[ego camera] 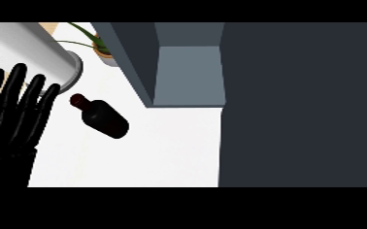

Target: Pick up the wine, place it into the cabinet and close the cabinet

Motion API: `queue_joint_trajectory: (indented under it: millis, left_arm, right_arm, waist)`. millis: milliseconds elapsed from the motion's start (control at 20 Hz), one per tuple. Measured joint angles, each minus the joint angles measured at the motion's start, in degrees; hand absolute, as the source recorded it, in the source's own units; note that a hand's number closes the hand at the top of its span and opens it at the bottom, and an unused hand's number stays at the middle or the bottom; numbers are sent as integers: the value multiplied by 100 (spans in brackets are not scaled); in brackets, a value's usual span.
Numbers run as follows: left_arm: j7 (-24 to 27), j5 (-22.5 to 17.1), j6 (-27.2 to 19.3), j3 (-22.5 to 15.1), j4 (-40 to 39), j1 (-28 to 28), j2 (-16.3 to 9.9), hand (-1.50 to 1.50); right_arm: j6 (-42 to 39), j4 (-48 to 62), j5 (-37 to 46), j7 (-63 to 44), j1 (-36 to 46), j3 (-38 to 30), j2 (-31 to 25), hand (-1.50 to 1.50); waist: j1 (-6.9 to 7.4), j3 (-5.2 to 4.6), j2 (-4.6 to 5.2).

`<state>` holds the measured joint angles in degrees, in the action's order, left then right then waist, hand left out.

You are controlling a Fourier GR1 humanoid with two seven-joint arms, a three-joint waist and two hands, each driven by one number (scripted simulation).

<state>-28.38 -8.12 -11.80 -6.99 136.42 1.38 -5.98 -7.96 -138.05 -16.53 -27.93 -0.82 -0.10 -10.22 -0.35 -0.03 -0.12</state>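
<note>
A dark red wine bottle (104,117) stands on the white counter, its neck and cap toward the upper left. To its right is the dark grey cabinet (140,58) with its inside (188,75) showing; the open door (294,102) fills the right half of the view as a dark slab. My left hand (25,109) shows at the left edge, open with fingers straight and pointing up, a short way left of the bottle and apart from it. My right hand does not show.
A large grey cylinder (43,48) stands at the upper left behind my left hand. A small potted plant (100,46) sits at the back beside the cabinet's left wall. White counter (165,150) lies in front of the cabinet.
</note>
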Motion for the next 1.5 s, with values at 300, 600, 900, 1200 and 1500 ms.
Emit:
queue_joint_trajectory:
  millis: [300,600,900,1200,1500]
  left_arm:
    - [111,-601,335,665,-373,-126,-142,-150]
    - [542,-1111,825,1139,-1072,-308,-207,-150]
    - [876,-1246,1235,1273,-1712,-394,-221,-150]
    - [1439,-1201,1599,1343,-2580,-340,-161,-150]
    - [2141,-985,1764,1559,-3324,-305,-139,-150]
  right_arm:
    - [121,15,32,-131,177,47,48,-150]
    - [122,-24,49,-178,178,44,26,-150]
    - [12,-13,43,-178,149,-10,5,-150]
    - [48,-11,45,-340,355,-52,-37,-150]
    - [166,-26,54,-505,506,-53,-25,-150]
  waist:
    - [9,-1,3]
    - [-10,-2,-1]
    - [-12,-1,2]
    - [-11,-2,3]
    - [-19,-2,2]
